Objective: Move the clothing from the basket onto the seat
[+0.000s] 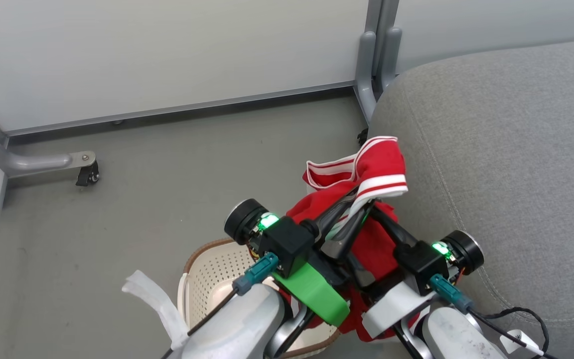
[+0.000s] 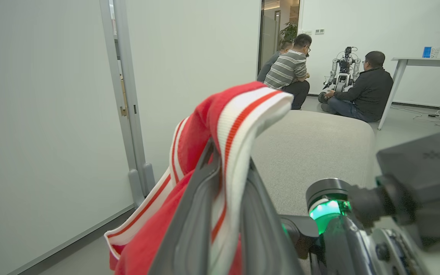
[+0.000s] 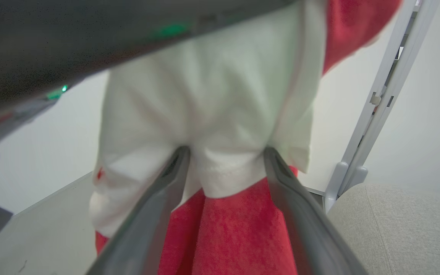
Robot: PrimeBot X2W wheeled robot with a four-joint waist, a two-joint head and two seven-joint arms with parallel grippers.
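Looking down in the head view, a red jersey (image 1: 380,164) with white-and-red striped trim hangs bunched over the right rim of the cream perforated basket (image 1: 211,271), just beside the left edge of the grey seat (image 1: 506,149). In the left wrist view, the left gripper (image 2: 229,179) has its jaws clamped on the striped trim. In the right wrist view, the right gripper (image 3: 224,172) has its jaws open around a white panel, with red cloth below.

Left arm (image 1: 247,321), right arm (image 1: 454,331); left jaws clamped, right jaws open
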